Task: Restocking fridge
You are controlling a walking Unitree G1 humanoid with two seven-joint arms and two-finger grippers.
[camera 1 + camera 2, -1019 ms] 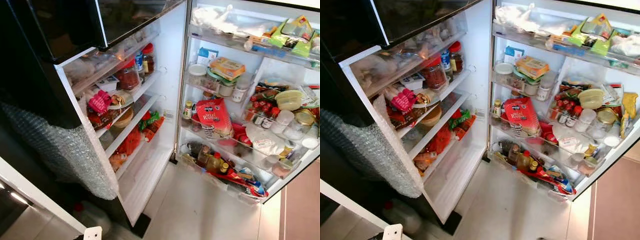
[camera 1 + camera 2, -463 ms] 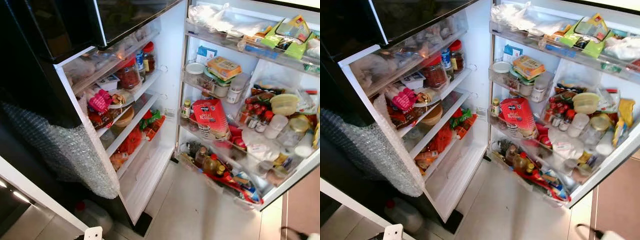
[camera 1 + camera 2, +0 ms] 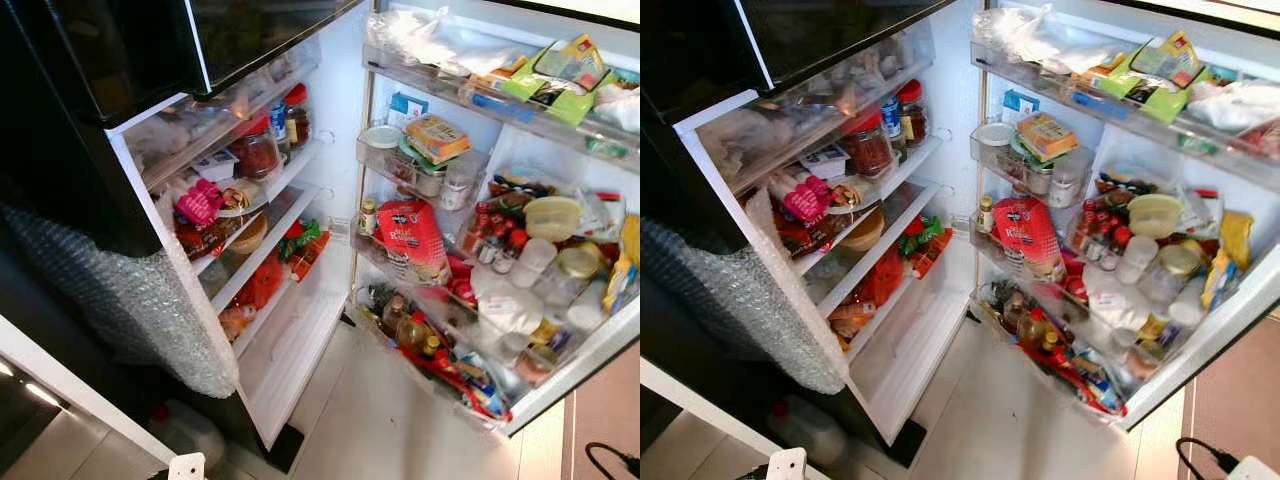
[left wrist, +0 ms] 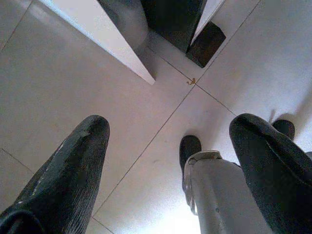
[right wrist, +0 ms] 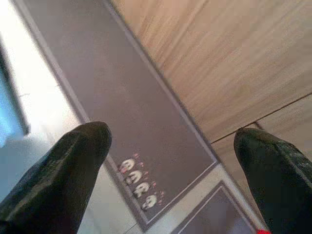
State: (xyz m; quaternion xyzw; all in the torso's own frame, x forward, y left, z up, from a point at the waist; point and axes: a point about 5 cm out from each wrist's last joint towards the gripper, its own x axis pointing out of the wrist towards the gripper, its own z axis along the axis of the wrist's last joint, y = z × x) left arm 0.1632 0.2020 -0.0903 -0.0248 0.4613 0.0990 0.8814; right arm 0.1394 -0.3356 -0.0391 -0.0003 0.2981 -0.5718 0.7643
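The left gripper (image 4: 168,146) hangs with fingers spread over pale floor tiles (image 4: 58,83), the robot's own foot (image 4: 189,148) below it. The right gripper (image 5: 170,161), also spread, hangs over a grey mat (image 5: 122,112). The eye views show the open fridge (image 3: 330,120) filling the frame, its door shelves (image 3: 480,300) crowded at right.
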